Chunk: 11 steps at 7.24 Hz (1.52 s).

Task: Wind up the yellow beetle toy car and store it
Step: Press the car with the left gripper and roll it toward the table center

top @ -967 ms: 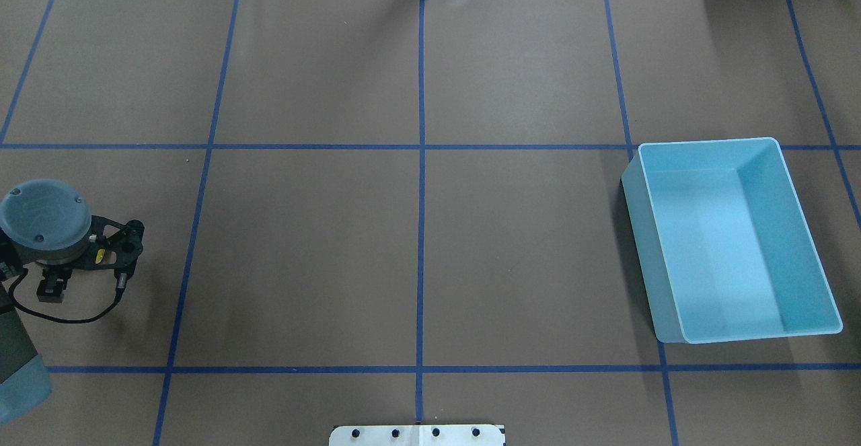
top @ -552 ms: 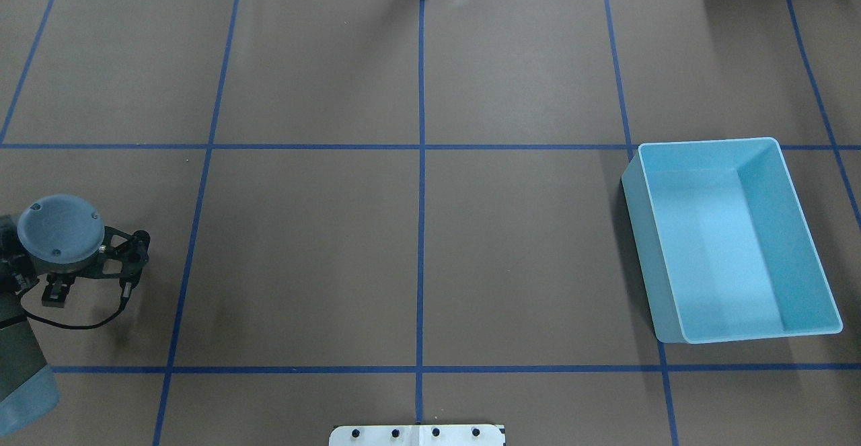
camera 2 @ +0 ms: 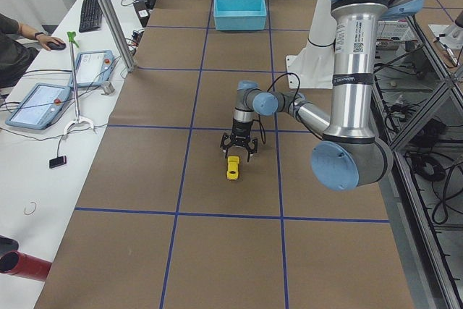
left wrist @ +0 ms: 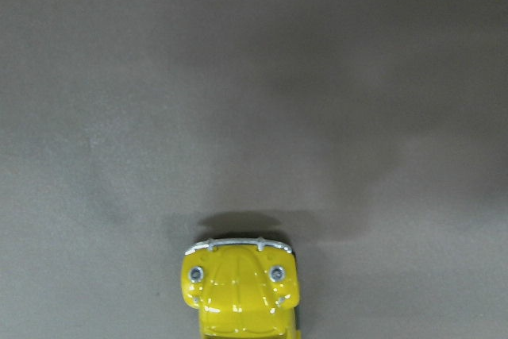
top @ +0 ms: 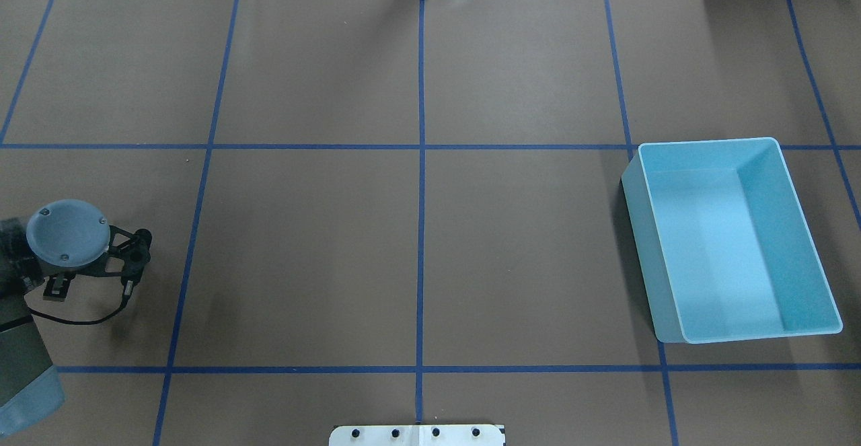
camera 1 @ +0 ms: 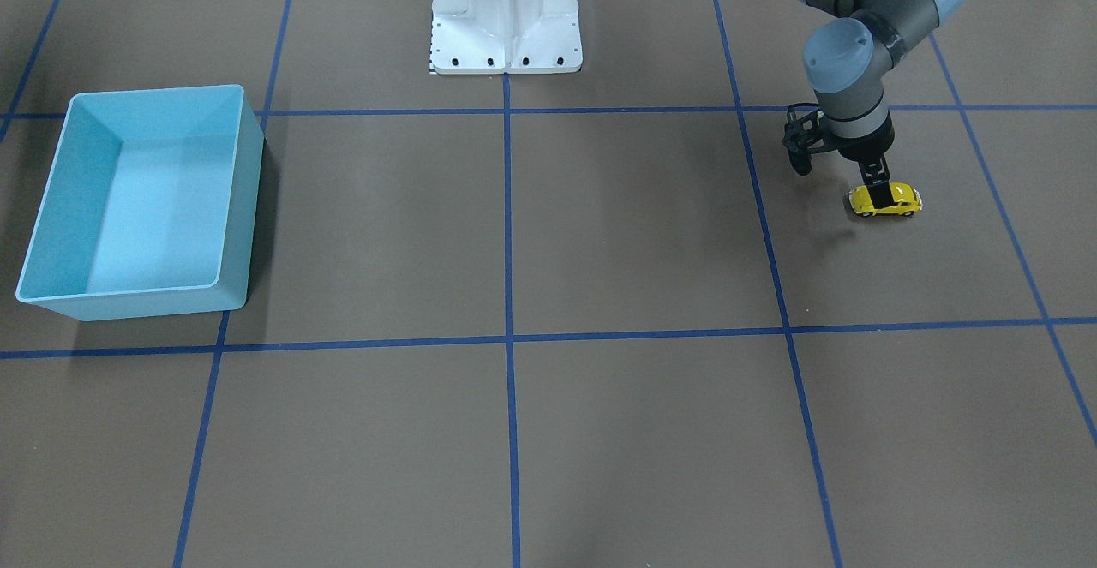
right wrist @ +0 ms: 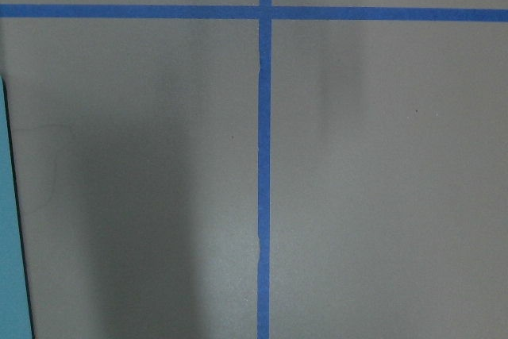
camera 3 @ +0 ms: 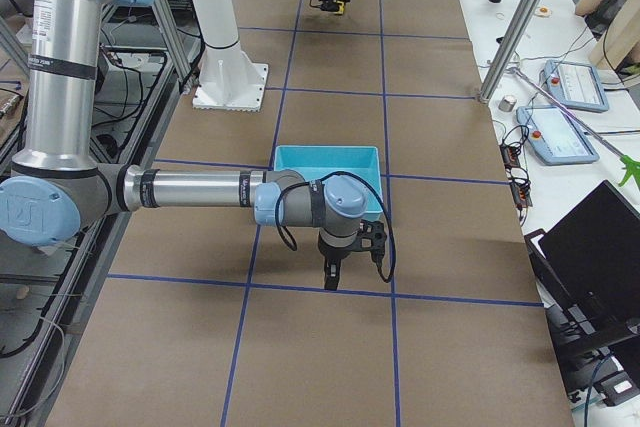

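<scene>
The yellow beetle toy car (camera 1: 891,202) stands on its wheels on the brown table at my left side. It also shows in the exterior left view (camera 2: 233,168), and its nose shows at the bottom of the left wrist view (left wrist: 242,287). My left gripper (camera 1: 874,181) points down at a slant with its fingers at the car's roof; they look spread, not clamped. In the overhead view my left wrist (top: 67,234) hides the car. My right gripper (camera 3: 329,272) hangs beside the light blue bin (camera 3: 325,157); I cannot tell if it is open.
The empty light blue bin (top: 706,142) stands at my right, far from the car; it also shows in the front view (camera 1: 244,208) and at the right wrist view's left edge (right wrist: 8,236). Blue tape lines (top: 421,231) grid the table. The white robot base (camera 1: 506,11) is at the near middle.
In the overhead view my left wrist has shifted toward the robot and slightly right, and it looks smaller, so lower. The bin has not moved.
</scene>
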{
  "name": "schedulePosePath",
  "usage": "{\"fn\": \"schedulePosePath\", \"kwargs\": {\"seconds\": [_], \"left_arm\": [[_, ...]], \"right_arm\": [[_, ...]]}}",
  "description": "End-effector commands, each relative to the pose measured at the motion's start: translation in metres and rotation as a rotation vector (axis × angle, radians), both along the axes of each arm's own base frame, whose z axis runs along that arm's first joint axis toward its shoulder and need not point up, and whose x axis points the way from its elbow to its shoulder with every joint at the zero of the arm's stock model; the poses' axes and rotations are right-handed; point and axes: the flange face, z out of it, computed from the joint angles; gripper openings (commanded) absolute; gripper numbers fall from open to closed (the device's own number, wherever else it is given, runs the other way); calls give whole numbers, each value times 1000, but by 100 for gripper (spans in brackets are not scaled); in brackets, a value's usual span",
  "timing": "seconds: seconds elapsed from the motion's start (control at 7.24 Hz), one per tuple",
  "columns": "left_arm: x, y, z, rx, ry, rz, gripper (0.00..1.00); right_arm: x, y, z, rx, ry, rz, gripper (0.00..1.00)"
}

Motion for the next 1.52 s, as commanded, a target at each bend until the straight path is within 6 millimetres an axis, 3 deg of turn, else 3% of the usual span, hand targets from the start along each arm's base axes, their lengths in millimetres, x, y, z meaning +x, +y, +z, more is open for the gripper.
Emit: {"fn": "schedulePosePath", "kwargs": {"seconds": [0.0, 0.55, 0.69, 0.83, 0.97, 1.1, 1.24, 1.38], "left_arm": [[8, -4, 6, -7, -10, -5, 99], [16, -8, 7, -12, -12, -5, 95], [16, -8, 7, -13, -11, -5, 85], [16, -8, 8, -16, -11, -1, 63], [16, -8, 7, -18, -9, 2, 17], [15, -8, 5, -16, -6, 1, 0], [15, -10, -1, -11, 5, 6, 0], [16, -15, -19, 7, 35, 3, 0]], "right_arm": [[0, -1, -1, 2, 0, 0, 100], [0, 0, 1, -2, 0, 1, 100], [0, -4, -3, 6, -1, 1, 100], [0, -2, -1, 2, 0, 0, 100], [0, -1, 0, 1, 0, 0, 100], [0, -2, -1, 4, 0, 0, 100], [-1, -7, -6, 15, -2, -1, 100], [-1, -6, -5, 14, -1, 0, 100]]}}
